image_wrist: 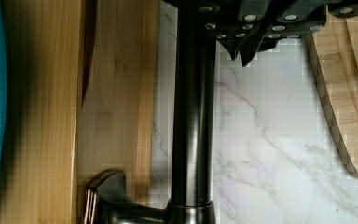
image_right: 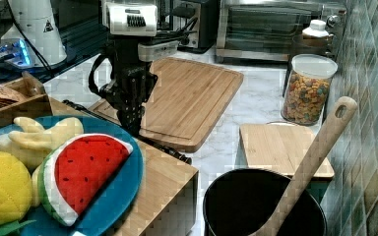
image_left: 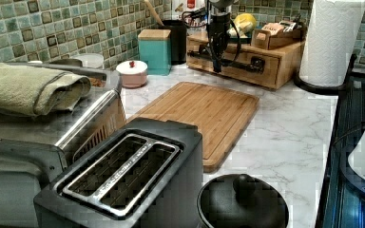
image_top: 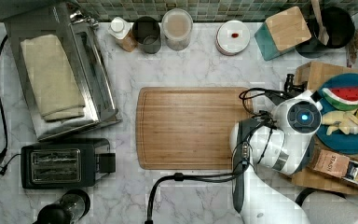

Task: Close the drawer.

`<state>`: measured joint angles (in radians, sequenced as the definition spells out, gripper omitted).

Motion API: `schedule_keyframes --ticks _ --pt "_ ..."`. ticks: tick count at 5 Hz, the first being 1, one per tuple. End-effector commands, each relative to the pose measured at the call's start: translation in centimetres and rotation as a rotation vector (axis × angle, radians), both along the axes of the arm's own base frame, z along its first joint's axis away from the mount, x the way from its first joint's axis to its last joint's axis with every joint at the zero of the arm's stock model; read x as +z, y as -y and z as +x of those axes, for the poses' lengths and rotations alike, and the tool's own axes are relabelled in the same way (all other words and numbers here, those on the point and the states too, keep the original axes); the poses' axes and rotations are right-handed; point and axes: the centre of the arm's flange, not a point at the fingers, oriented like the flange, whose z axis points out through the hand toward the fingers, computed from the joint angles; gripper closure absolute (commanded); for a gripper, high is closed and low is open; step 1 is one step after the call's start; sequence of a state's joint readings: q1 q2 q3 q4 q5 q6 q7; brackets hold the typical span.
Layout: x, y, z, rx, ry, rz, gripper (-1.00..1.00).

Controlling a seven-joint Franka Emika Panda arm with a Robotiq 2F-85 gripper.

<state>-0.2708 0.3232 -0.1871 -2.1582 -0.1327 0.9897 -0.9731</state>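
The drawer [image_left: 266, 70] sits in the wooden box at the top view's right, its light-wood front [image_wrist: 116, 93] almost flush with the box; a thin dark gap shows along one edge. Its long black bar handle [image_wrist: 191, 116] runs across the front [image_left: 237, 61] [image_right: 165, 148]. My gripper [image_wrist: 244, 53] points down just beside the bar, on the marble side, with its fingers together and nothing between them. It hangs in front of the drawer in the left view [image_left: 217, 67] and the right view [image_right: 133, 125]. My arm [image_top: 298, 121] covers the spot from above.
A wooden cutting board [image_top: 189, 127] lies on the marble right next to the drawer. On the box top stand a blue fruit plate [image_top: 354, 140] and a tea box [image_top: 340, 165]. A paper towel roll [image_left: 330, 40], toaster [image_top: 63, 163] and toaster oven [image_top: 56, 70] stand around.
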Motion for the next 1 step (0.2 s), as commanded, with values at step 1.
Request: schedule_keyframes --ticks 1 --pt "4.47 14.34 -6.15 -0.216 0.056 -0.102 1.0"
